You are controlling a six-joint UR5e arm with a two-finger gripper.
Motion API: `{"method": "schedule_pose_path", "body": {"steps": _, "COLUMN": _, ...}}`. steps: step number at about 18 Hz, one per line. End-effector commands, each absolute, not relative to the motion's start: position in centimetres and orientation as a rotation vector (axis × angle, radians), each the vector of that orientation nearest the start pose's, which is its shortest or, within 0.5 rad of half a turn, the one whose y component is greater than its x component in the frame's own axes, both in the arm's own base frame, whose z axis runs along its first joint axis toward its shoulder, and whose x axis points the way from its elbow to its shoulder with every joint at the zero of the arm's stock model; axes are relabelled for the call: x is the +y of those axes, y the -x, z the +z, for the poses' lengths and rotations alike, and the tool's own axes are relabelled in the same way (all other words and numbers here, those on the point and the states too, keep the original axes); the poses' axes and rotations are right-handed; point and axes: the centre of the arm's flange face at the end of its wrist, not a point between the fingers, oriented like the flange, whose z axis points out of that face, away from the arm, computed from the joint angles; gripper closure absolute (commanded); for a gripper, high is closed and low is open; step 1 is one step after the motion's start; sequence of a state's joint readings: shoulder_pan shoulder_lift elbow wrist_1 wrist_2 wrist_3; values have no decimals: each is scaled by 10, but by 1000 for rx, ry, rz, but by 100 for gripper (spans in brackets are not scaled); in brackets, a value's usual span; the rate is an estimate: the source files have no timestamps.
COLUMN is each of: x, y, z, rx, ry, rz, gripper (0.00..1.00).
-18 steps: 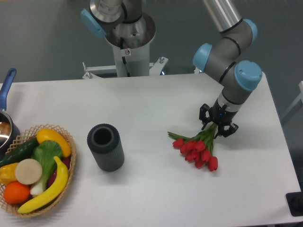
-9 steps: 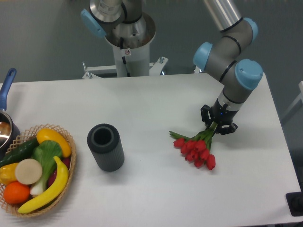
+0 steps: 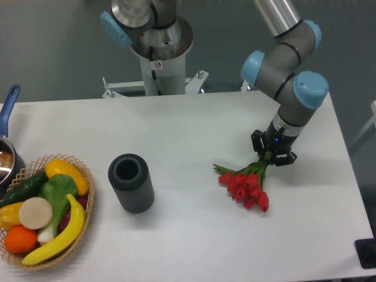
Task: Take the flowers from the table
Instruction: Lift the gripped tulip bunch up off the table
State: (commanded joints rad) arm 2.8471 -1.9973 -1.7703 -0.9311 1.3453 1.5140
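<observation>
The gripper (image 3: 273,154) is clamped on the stems of the flowers (image 3: 247,183) at the right of the table (image 3: 188,123). The red heads hang down toward the tabletop. Well left stand a grey cylinder (image 3: 130,183) and a basket (image 3: 82,211).

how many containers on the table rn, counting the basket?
3. Woven basket of fruit and vegetables at front left; a pot with a blue handle cut off by the left edge; dark ribbed cylinder open-topped, left of centre. More may sit out of frame.
</observation>
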Motion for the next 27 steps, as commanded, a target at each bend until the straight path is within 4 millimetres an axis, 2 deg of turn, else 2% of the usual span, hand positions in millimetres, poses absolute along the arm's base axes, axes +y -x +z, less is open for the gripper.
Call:
{"method": "schedule_pose_path", "body": {"steps": 5, "x": 325, "y": 531, "z": 267, "rx": 297, "ry": 2848, "rz": 58, "gripper": 73}}
{"method": "schedule_pose_path", "body": {"steps": 9, "x": 331, "y": 540, "z": 306, "rx": 226, "ry": 2665, "rz": 86, "gripper": 73}}
{"method": "schedule_pose_path", "body": {"steps": 15, "x": 308, "y": 554, "z": 357, "rx": 156, "ry": 2403, "rz": 128, "gripper": 73}}
{"method": "schedule_pose_path", "body": {"steps": 20, "x": 286, "y": 563, "z": 384, "rx": 85, "ry": 2198, "rz": 111, "gripper": 73}}
{"method": "schedule_pose_path", "body": {"steps": 27, "x": 264, "y": 572, "z": 396, "rx": 44, "ry": 2123, "rz": 126, "gripper": 73}}
